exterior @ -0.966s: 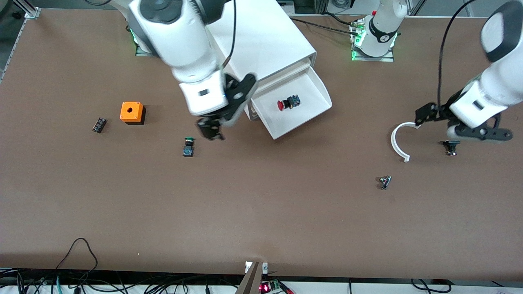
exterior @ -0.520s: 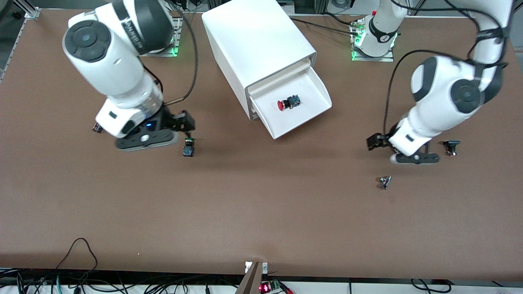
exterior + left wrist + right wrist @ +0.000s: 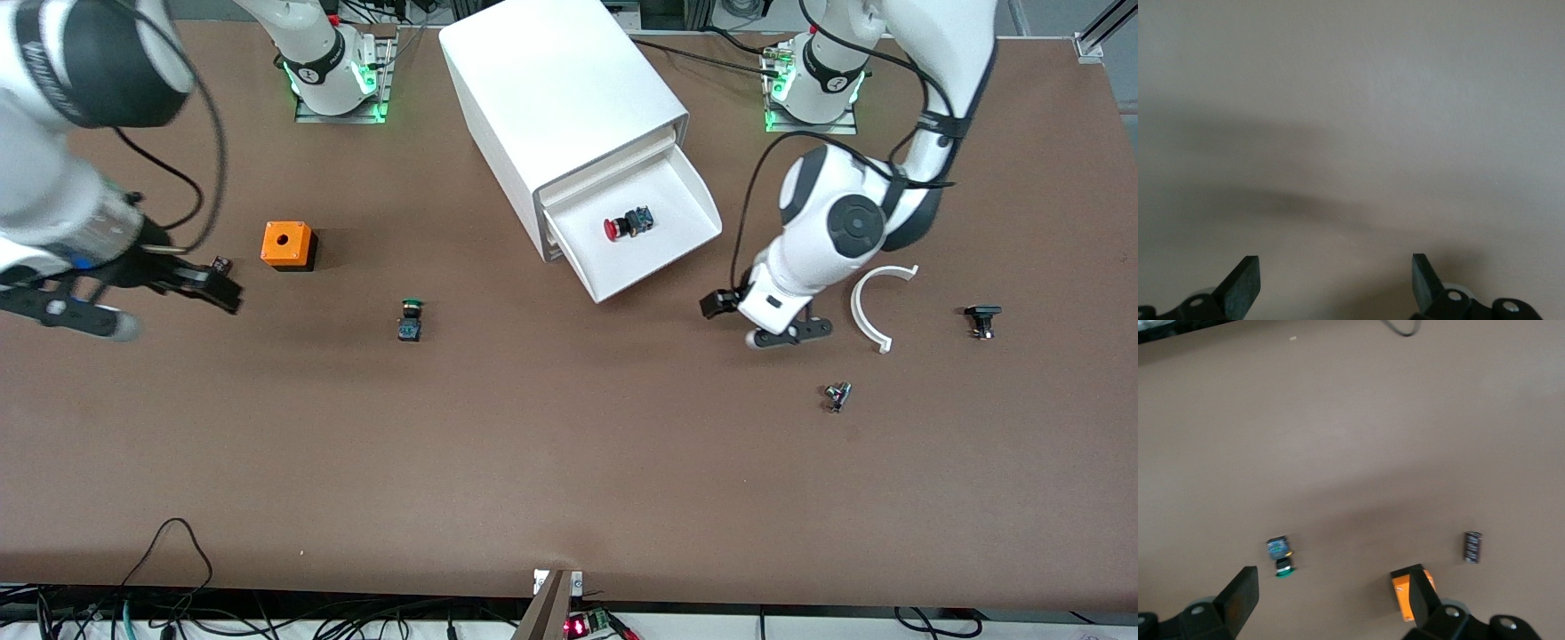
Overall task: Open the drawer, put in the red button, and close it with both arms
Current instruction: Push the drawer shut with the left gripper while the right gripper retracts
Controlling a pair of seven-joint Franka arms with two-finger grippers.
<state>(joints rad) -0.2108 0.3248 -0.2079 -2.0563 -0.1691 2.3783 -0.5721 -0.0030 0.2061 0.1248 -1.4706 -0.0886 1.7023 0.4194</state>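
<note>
Left gripper (image 3: 772, 327) wide open, empty, over counter (image 3: 569, 462) beside drawer (image 3: 698, 191) | right gripper (image 3: 133, 298) open, empty, near orange box (image 3: 287, 244) | red button (image 3: 625, 224) lies in open drawer | close: bring both grippers to drawer front, push squarely together.

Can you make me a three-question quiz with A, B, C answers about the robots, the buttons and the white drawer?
1. Where is the small red-capped push button?
A. in the open white plastic tray drawer
B. on the orange box
C. in a robot hand

2. How many orange boxes with a hole are on the table?
A. three
B. one
C. two

3. How are the left hand's fingers?
A. shut on a button
B. shut on nothing
C. open, holding nothing

Answers:
1 A, it lies on the pulled-out tray's floor.
2 B, only one stands toward the right arm's end.
3 C, the left wrist view shows its fingers apart over bare table.
</note>
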